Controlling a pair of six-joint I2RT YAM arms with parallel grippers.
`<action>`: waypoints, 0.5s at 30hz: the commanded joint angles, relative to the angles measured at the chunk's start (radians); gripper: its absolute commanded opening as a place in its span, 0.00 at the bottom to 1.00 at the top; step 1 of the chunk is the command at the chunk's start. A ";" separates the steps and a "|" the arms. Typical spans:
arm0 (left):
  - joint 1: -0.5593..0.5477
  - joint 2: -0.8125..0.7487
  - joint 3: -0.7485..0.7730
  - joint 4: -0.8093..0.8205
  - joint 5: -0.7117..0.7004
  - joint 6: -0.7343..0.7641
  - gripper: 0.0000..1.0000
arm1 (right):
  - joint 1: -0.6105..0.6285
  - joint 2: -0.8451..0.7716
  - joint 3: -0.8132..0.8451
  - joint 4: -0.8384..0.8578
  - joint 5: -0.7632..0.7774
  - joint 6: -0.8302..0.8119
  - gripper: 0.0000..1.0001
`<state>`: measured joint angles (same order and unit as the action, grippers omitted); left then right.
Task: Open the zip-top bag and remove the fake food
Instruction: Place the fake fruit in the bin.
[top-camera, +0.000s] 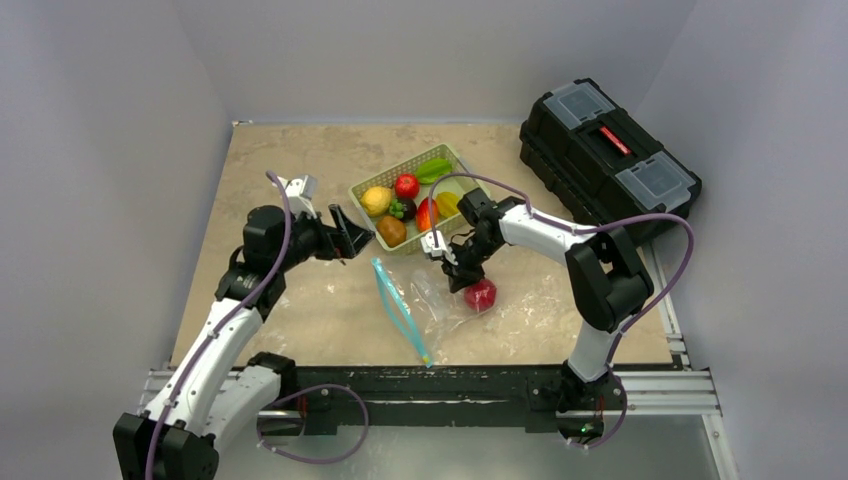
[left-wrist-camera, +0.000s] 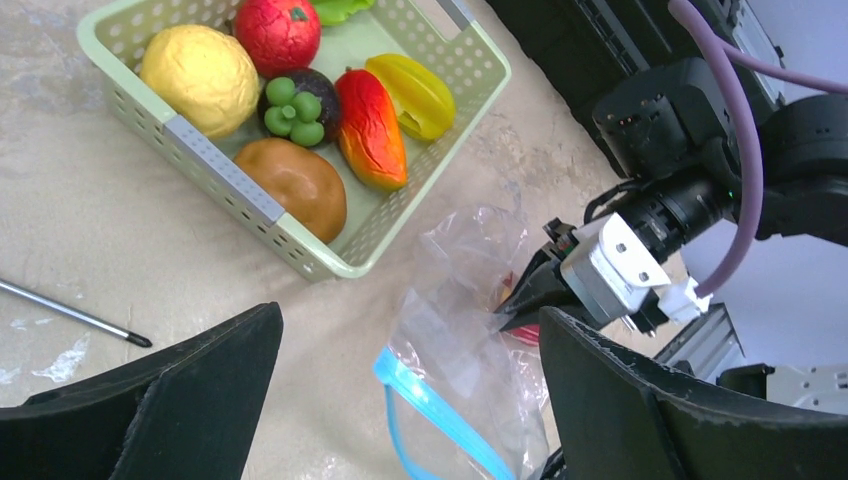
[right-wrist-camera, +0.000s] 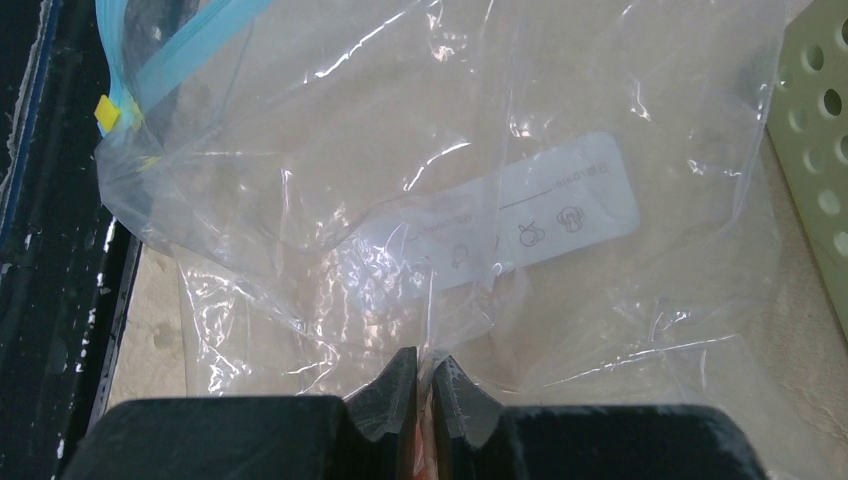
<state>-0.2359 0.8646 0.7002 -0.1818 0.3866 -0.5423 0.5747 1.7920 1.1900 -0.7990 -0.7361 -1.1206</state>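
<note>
While the right gripper (right-wrist-camera: 425, 368) is pressed together on a fold of clear film of the zip-top bag (top-camera: 440, 305), the one red piece of fake food (top-camera: 480, 294) left inside sits just below and beside those fingers, at the bag's closed end on the robot's right. The bag lies flat on the table (top-camera: 300, 300), just near of the green basket (left-wrist-camera: 215, 165), where the other fake food pieces (top-camera: 392, 230) already lie. The key relation is that the light-blue zipper strip (top-camera: 400, 310) is on the opposite side of the bag from the pinch, toward the robot's left. Its long axis runs from near the basket down to the near table edge. The strip looks parted into two strands, so the mouth is probably open, though I can't be sure. The left gripper (top-camera: 348, 232) hovers with its fingers spread wide and holds nothing. It is beside the basket's near-left corner, close to the far end of the strip, so it is the arm nearer the mouth. My judgement is that the red piece has to travel leftward, from the pinched end toward the zipper. Either the right arm lifts the closed end to tip it out, or the left arm reaches in through the mouth.
</note>
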 joint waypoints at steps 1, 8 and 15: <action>0.004 -0.049 -0.050 -0.027 0.062 -0.020 0.99 | -0.007 -0.048 -0.008 -0.005 0.016 -0.022 0.09; 0.005 -0.117 -0.122 -0.066 0.087 -0.011 0.99 | -0.006 -0.057 -0.018 -0.013 0.030 -0.036 0.10; 0.003 -0.157 -0.140 -0.094 0.115 -0.016 0.99 | -0.006 -0.069 -0.028 -0.017 0.036 -0.043 0.11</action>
<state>-0.2359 0.7395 0.5735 -0.2752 0.4641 -0.5423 0.5747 1.7725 1.1690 -0.8013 -0.7048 -1.1385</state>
